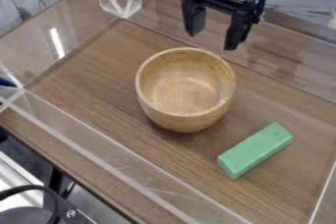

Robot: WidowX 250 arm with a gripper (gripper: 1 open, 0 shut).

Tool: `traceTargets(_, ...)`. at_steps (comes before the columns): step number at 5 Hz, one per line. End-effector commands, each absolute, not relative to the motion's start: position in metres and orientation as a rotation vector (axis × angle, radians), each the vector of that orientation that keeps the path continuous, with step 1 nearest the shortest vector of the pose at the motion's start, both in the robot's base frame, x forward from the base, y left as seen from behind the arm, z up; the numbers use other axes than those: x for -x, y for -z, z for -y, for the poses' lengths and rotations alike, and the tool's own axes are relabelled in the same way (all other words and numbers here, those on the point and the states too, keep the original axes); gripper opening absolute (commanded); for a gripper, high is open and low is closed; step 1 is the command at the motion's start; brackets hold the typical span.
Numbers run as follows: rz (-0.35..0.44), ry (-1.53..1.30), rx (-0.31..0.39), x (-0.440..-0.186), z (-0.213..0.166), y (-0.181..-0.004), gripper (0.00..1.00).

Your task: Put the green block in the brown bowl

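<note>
While nothing of the task looks done yet, we can lay out what we see from left to right. At the far left a clear plastic wall [53,120] edges the work area, and a small clear bracket [121,2] stands at its back corner. Moving inward, the brown bowl [187,90] sits upright near the middle of the counter [92,71], its paler inside bare, with nothing in it. Above and behind the bowl's right side hangs our gripper [218,27], pointing down with its dark fingers spread apart and nothing between them; it is clear of the bowl and well apart from the block. Further right and toward the front, the green block [254,150] lies flat on the counter, angled, just beside the bowl but not touching it.

We judge the whole job is left: the gripper must travel to the block, come down over it, close across its narrow sides, lift it and carry it over the bowl's rim to let go.

As for the surface, it is a brown wood-grain top, smooth and glare-streaked where the clear walls catch light. Beyond the front edge we make out a dark frame and some round dark part below, too unclear to name
</note>
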State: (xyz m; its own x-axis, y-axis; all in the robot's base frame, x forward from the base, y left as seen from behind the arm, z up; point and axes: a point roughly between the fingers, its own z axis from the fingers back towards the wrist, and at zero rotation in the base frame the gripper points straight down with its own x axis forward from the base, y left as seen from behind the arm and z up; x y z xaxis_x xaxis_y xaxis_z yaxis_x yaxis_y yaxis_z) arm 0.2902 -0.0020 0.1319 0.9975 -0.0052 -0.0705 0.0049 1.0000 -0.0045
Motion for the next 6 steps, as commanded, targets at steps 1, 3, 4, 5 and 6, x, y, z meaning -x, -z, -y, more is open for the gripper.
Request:
traceTargets(1,-0.098,0.023,0.005,-0.285,0.006,-0.122,1.0)
traceTargets(3,-0.108,0.283,0.017,-0.248,0.046,-0.107,1.0)
traceTargets(4,-0.109,0.365,0.019,-0.238,0.069,-0.097,1.0)
traceTargets(5,-0.111,0.434,0.02,-0.232,0.086,-0.087,1.0)
traceTargets(6,-0.112,0.467,0.022,-0.229,0.092,-0.078,1.0)
